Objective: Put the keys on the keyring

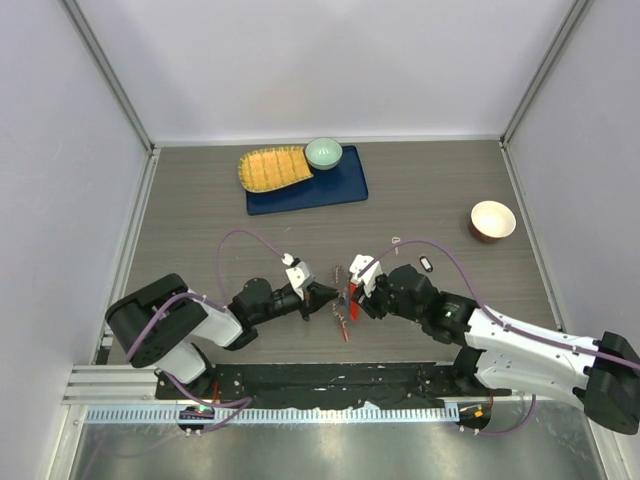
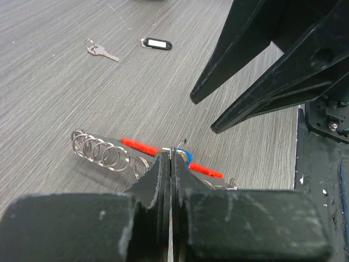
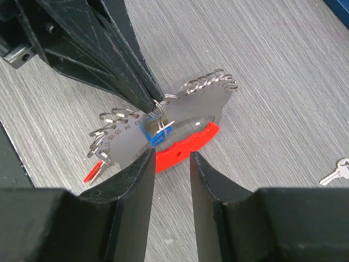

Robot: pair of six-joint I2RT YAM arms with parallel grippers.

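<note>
From above: grey metal keyring [image 1: 342, 306] of coiled rings with a long curved red plastic tag [image 1: 345, 328], held up above the table by the middle of its near edge, between left gripper [image 1: 330, 296] and right gripper [image 1: 352, 300]. On a blue tray [image 1: 340, 188] toward the far edge, a pale green bowl [image 1: 323, 152]; near the right edge a brown bowl [image 1: 493, 220]; nothing visible in either. Left wrist: fingertips [image 2: 161, 174] clamped together on a thin ring of the keyring, beside the blue-headed key [image 2: 185, 158]. Right wrist: fingers [image 3: 136, 180] apart, holding nothing, over the tag. Likely light, slippery, loose-jointed; best pinched at a ring.
</note>
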